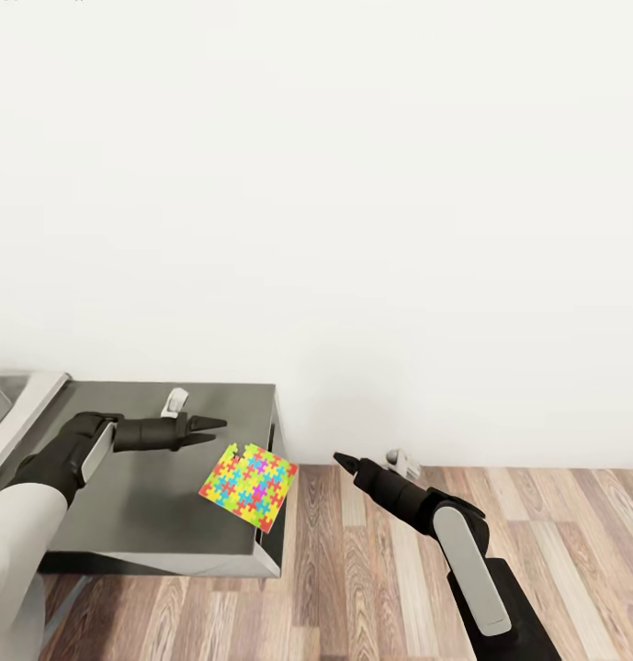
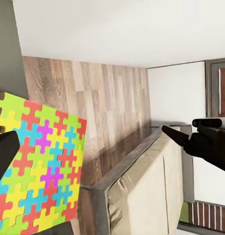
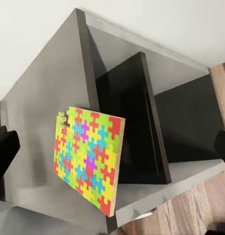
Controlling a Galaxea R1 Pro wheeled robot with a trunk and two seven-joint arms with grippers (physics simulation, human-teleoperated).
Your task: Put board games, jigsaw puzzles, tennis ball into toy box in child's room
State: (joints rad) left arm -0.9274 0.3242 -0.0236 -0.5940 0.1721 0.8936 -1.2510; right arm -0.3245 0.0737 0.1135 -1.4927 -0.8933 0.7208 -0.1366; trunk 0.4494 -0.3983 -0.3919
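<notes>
One puzzle: a jigsaw puzzle [image 1: 250, 486] of yellow, blue, pink, green and red pieces lies on the dark grey lower section of the worktop [image 1: 141, 496], at its corner nearest the wood floor [image 1: 371, 569], with one edge hanging past the worktop's rim.

Puzzle tilt: in the right wrist view the jigsaw puzzle [image 3: 87, 155] looks slightly raised along one edge, and its thin wooden-coloured side shows; whether it rests flat I cannot tell.

Left tool: the left tool [image 1: 217, 430] reaches over the worktop, fingertips just beside the puzzle's near corner. Its fingers are spread apart in the head view; whether they are pinching the puzzle's edge I cannot tell. In the left wrist view the jigsaw puzzle [image 2: 37, 166] sits right against a dark finger.

Right tool: the right tool [image 1: 342, 459] hangs over the floor, off the worktop's end, pointing toward the puzzle but apart from it. Its tips look drawn to a point; grip state unclear.

Beyond the puzzle: the left wrist view shows the right tool [image 2: 172, 135] above a cream-beige bed [image 2: 146, 196].

Backdrop: plain white wall [image 1: 353, 184].
</notes>
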